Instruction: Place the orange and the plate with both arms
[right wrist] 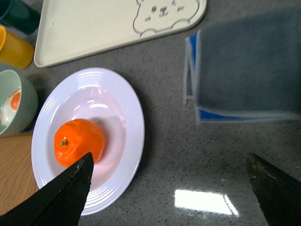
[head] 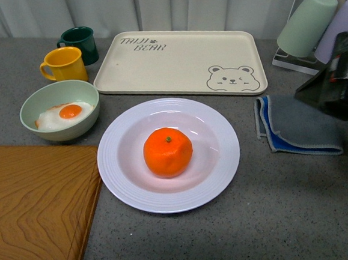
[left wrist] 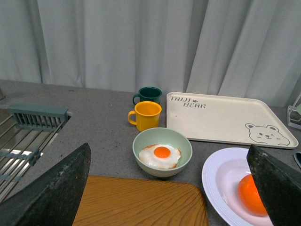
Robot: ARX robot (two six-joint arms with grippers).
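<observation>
At plate (head: 227,155) centre, orange (head: 168,151) stem-up, both arms' jaws seemingly wide apart

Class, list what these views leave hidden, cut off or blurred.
Left wrist view: the orange is partly behind a finger of the left gripper; the plate is also cut by the frame.
Front view: the right arm is blurred and cut by the edge; it hides part of the lilac cup.
Right wrist view: the cloth runs off the edge.
</observation>
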